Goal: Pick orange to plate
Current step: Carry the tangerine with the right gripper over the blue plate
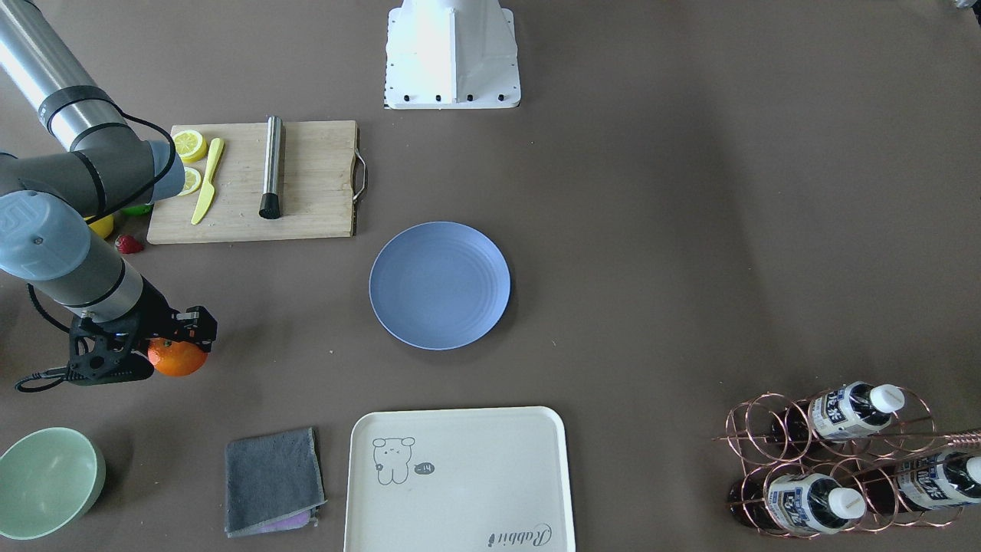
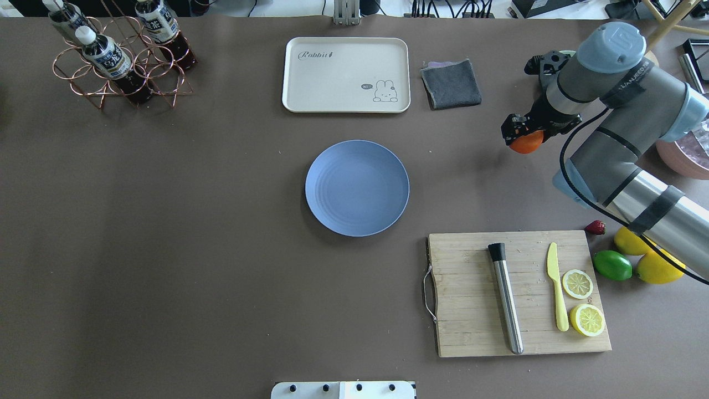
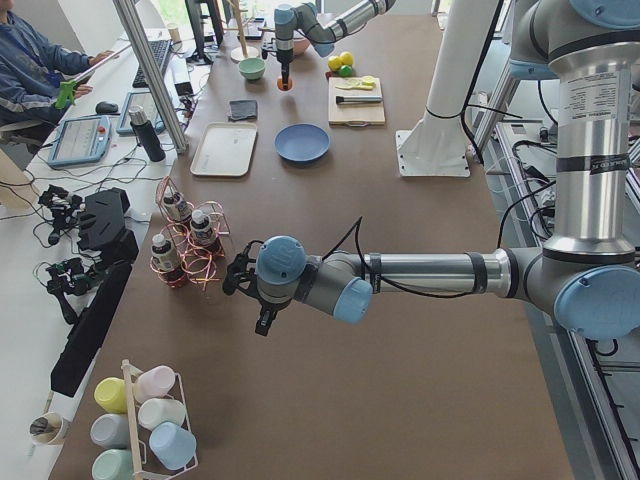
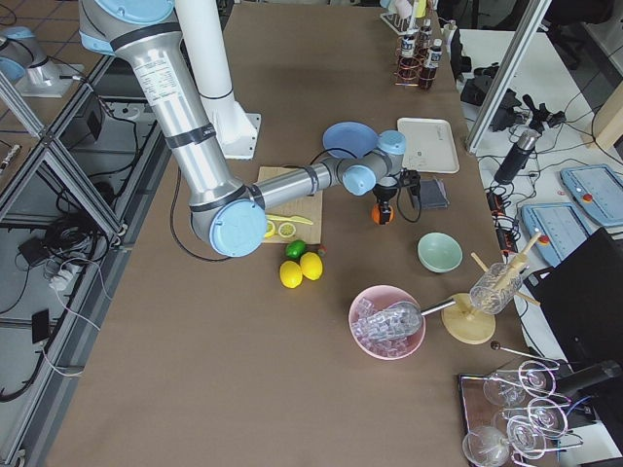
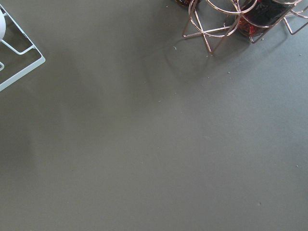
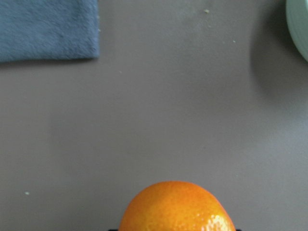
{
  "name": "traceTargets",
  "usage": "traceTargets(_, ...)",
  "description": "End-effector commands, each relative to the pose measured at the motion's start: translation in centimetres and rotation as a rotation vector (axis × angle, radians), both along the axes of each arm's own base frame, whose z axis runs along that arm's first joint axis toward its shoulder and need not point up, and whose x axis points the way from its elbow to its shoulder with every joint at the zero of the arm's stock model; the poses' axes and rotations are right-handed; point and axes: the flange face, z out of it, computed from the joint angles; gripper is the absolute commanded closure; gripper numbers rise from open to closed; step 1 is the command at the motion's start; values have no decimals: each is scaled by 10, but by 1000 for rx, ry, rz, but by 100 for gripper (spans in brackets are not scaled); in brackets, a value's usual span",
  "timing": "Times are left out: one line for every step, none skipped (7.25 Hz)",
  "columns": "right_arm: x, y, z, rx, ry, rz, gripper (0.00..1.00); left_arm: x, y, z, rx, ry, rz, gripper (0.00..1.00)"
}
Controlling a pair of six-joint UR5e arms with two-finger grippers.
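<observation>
The orange (image 1: 178, 360) (image 2: 526, 143) sits between the fingers of my right gripper (image 1: 181, 343) (image 2: 522, 137), which is shut on it out toward the table's right end. In the right wrist view the orange (image 6: 177, 207) fills the bottom edge, with brown table beyond it. The periwinkle plate (image 1: 439, 285) (image 2: 357, 188) lies bare at the table's centre, well apart from the fruit. My left gripper (image 3: 237, 277) shows only in the exterior left view, near the copper bottle rack; it is empty, but I cannot tell whether it is open or closed.
A cutting board (image 2: 471, 299) holds a steel muddler, a yellow knife and lemon slices. Lemons, a lime (image 2: 612, 265) and a strawberry lie beside it. A cream tray (image 2: 346, 75), grey cloth (image 2: 451, 83), mint bowl (image 1: 46, 481) and bottle rack (image 2: 116, 55) line the far edge.
</observation>
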Motion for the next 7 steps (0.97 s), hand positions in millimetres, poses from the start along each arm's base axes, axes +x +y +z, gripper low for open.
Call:
traceTargets(-55,14,-87,-86,-105,95,100,0,0,2,-5,0,0,2)
traceTargets(-109,35,-137,-130,-131,157,100,0,0,2,-6,0,0,2)
traceTargets(-165,57,-188,-138,-85,219,100,0,0,3,-9,0,0,2)
traceTargets(-196,75,-219,-154,-48,215,100,0,2,5,-15,1,0,2)
traceTargets(-223,94,-233,-167,-46,224,100,1,6,9,-24,1,1,2)
traceTargets(-255,100,-233,-149,-8,232,100,2,6,9,-24,4,3,2)
traceTargets(-264,100,-226,-152,12,229,100,2,6,9,-28,5,2,2)
